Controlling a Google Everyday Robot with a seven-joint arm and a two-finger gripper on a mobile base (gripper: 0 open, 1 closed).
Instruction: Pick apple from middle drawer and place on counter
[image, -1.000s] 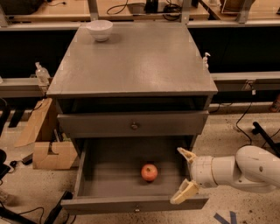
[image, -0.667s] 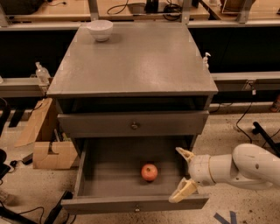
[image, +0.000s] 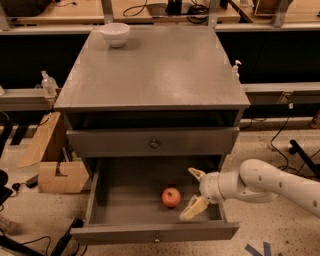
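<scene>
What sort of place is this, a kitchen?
Probably a robotics lab or workshop, not a kitchen: cables trail over the floor, wooden benches behind carry wiring, and a robot's open gripper reaches into the middle drawer beside the apple.

Wide-spread gripper (image: 188, 194), lower right

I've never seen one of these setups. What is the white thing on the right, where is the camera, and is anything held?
That is a robot arm reaching in from the right. Its tip is a two-fingered pincer, open, inside the pulled-out drawer, just right of a red apple lying on the drawer floor. Nothing is held. The single camera looks down on the scene from in front. On the grey counter stands a white bowl, at the back left corner. The drawer above is shut.
</scene>
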